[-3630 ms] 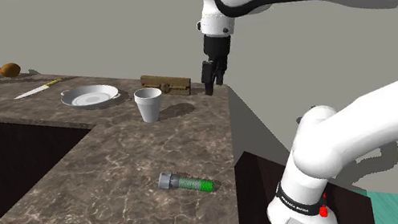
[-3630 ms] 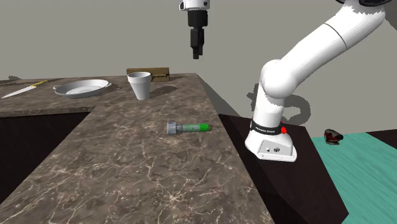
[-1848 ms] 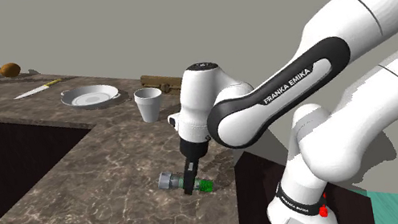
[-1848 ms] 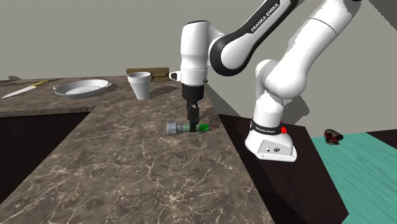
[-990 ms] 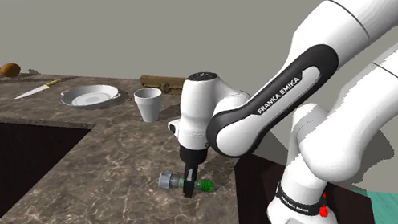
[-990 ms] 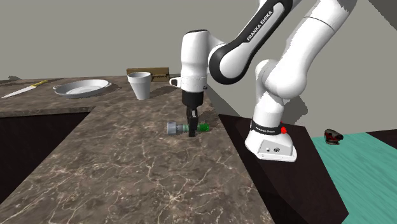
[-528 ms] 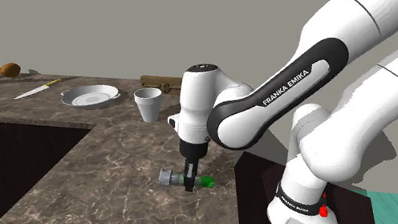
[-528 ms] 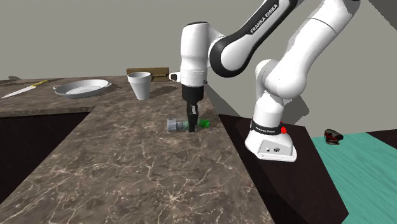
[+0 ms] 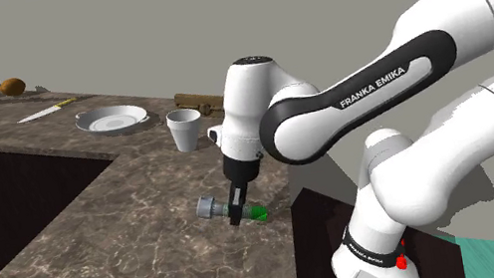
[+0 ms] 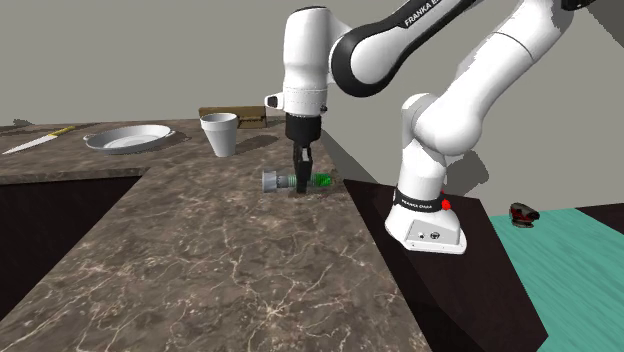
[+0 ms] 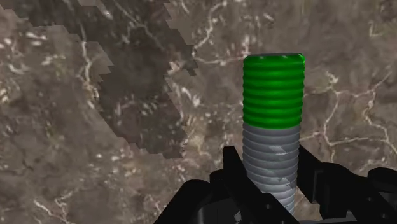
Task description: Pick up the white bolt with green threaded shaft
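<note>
Hanging from a downward-pointing wrist, the claw (image 9: 237, 219) is closed on the bolt (image 9: 213, 207), both black fingers pressed against the shaft's opposite sides. In the wrist view the claw (image 11: 271, 173) clasps the grey part of the bolt (image 11: 272, 114), and the green threaded end sticks out past the fingers.

Bolt: grey head, grey upper shaft, green threads at the far end. It lies roughly level in the grip. In the second exterior view the head points to the left of the claw (image 10: 301, 188) and the green tip of the bolt (image 10: 272, 181) points right, toward the counter's edge.

It sits above the brown marble counter (image 9: 139, 240), near the corner by the stand (image 9: 369, 277). It looks lifted just clear of the surface, though the gap is hard to judge. A dark shadow falls on the marble beneath it in the wrist view.

Farther back on the counter:
- a white cup (image 9: 185, 129), upright, well apart from the bolt
- a white plate (image 9: 111, 118) beyond the cup
- a knife (image 9: 48, 111) past the plate
- a wooden block (image 9: 193, 99) behind the cup, near the back edge

The second exterior view has the same row: cup (image 10: 219, 133), plate (image 10: 127, 137), knife (image 10: 35, 139), block (image 10: 232, 113). Teal floor (image 10: 570, 270) lies beyond the stand (image 10: 430, 232).
</note>
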`<state>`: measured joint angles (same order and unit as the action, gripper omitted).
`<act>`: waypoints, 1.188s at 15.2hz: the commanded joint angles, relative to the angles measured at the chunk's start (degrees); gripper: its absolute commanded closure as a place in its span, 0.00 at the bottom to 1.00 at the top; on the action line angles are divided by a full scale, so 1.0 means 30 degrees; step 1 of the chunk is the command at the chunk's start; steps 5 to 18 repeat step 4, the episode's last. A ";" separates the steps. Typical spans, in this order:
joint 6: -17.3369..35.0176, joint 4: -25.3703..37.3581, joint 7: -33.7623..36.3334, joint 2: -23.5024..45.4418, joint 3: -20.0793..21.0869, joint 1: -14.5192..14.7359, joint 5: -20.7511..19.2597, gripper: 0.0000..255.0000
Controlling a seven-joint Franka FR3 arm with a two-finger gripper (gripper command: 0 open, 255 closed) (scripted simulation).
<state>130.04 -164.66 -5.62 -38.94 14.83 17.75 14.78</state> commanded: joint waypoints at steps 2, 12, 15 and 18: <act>-0.1119 0.0566 0.0054 -0.0551 -0.0156 -0.0075 -0.0187 1.00; -0.1171 0.0590 0.0058 -0.0578 -0.0164 -0.0078 -0.0196 1.00; -0.1171 0.0590 0.0058 -0.0578 -0.0164 -0.0078 -0.0196 1.00; -0.1171 0.0590 0.0058 -0.0578 -0.0164 -0.0078 -0.0196 1.00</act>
